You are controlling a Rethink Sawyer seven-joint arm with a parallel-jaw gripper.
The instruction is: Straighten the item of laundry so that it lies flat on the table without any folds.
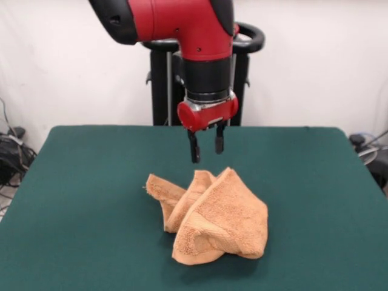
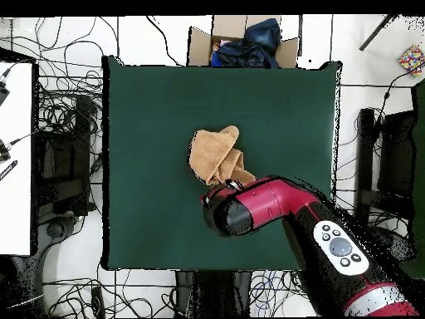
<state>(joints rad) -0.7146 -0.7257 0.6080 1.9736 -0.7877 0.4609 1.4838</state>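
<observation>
Nearest the front camera, bare green felt of the table [image 1: 73,242] is seen, stretching across the whole width of the view. Just beyond it, slightly right of the table's middle, the towel [image 1: 212,218] is found lying in a crumpled heap. It is bunched and folded over itself: a thick rounded lobe is turned toward the camera, a hemmed edge is seen along its lower front, and two peaked folds are raised at the back, with a thinner flap spread out to the left. None of it is lying flat.

Behind and above the heap, the gripper [image 1: 207,150] is held in the air. Its two dark fingers [image 1: 194,149] are pointed straight down and are parted, with a clear gap between them; nothing is held in that gap. The fingertips are seen above the raised folds at the far side of the towel, apart from the cloth and not touching it.

In the overhead view the towel [image 2: 212,154] is seen near the table's [image 2: 141,100] centre, and its side nearer the robot's base is covered by the red arm [image 2: 274,203], and the gripper itself is seen there.

Farthest back, the black pedestal [image 1: 160,85] is seen at the table's far edge.
</observation>
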